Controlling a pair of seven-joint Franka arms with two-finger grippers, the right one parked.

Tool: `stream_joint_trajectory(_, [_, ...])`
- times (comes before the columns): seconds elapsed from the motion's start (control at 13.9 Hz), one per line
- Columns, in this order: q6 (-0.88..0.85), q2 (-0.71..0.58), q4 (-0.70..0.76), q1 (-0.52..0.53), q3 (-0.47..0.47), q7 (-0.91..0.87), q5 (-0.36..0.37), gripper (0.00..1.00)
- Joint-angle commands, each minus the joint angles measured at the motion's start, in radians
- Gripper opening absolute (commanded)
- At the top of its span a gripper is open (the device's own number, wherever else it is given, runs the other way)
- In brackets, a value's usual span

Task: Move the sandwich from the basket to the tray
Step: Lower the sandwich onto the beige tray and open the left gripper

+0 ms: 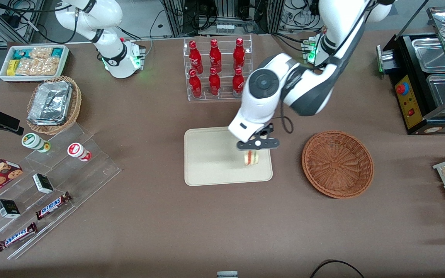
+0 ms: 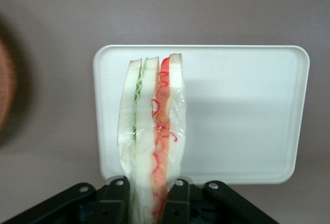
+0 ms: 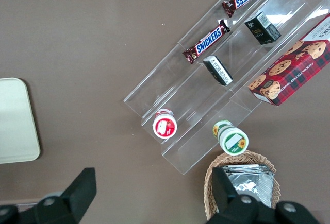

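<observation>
The brown table [image 1: 160, 216] carries everything, and the working arm [image 1: 303, 88] reaches over it from the edge farthest from the front camera. Next in size is the cream tray [image 1: 207, 162], lying flat near the middle of the table, with the round reddish-brown basket [image 1: 337, 164] beside it toward the working arm's end, apart from the tray and holding nothing that can be seen. A clear rack of 6 red bottles [image 1: 216, 69] stands farther from the front camera than the tray. Toward the parked arm's end lie a white bin of snack packets [image 1: 33, 61], a paler wicker basket with foil containers [image 1: 52, 104], and clear stepped shelves [image 1: 48, 193] carrying 2 candy bars, 2 small dark boxes and 2 round tubs.

The hand [image 1: 252, 151] hangs over the tray's end nearest the basket, its fingers [image 2: 114, 203] clamped on the sandwich [image 1: 250, 157] (the wrist view shows a black finger pressed against each bread face). The sandwich [image 2: 153, 141] stands on edge with its red and green filling layers showing between the pale slices. It sits over the tray [image 2: 242, 116], inside the rim, held well clear of the tray surface.
</observation>
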Motion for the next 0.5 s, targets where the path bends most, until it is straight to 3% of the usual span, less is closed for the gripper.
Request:
stream_joint_trajectory(0.0, [0.044, 0.111, 0.054, -0.04, 0.004, -0.069, 0.073, 0.0])
stream_joint_trajectory(0.43, [0.184, 0.239, 0.056, -0.097, 0.009, -0.101, 0.125, 0.0])
